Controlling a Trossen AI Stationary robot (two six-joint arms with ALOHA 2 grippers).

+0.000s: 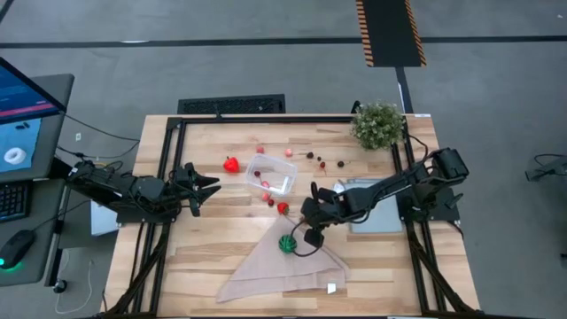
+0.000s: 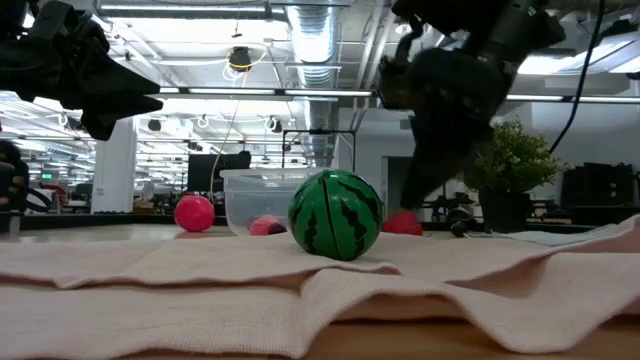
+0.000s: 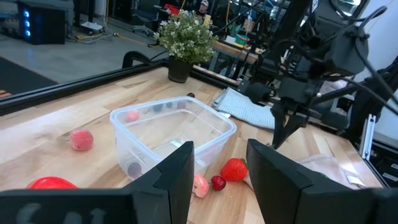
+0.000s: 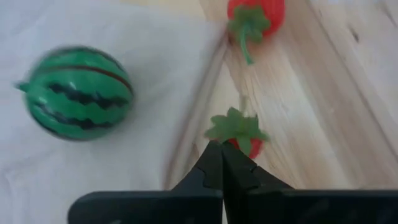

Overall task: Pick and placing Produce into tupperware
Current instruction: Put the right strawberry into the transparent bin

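A small strawberry (image 4: pixel 239 134) beside the beige cloth (image 1: pixel 283 270) is being approached by the clenched, empty right gripper (image 4: pixel 221 163), whose fingers apparently need opening before tupperware (image 1: pixel 272 173) delivery, while the spread left gripper (image 1: pixel 205 188) is being held near that tub.

One camera looks straight down from high up and sees the whole table (image 1: pixel 221 257). One sits low at the table's edge, looking flat across it into the room. Each arm's camera looks out past its own fingers, very close. All four see the green striped ball (image 2: pixel 335 214) or the clear tub (image 3: pixel 168 134).
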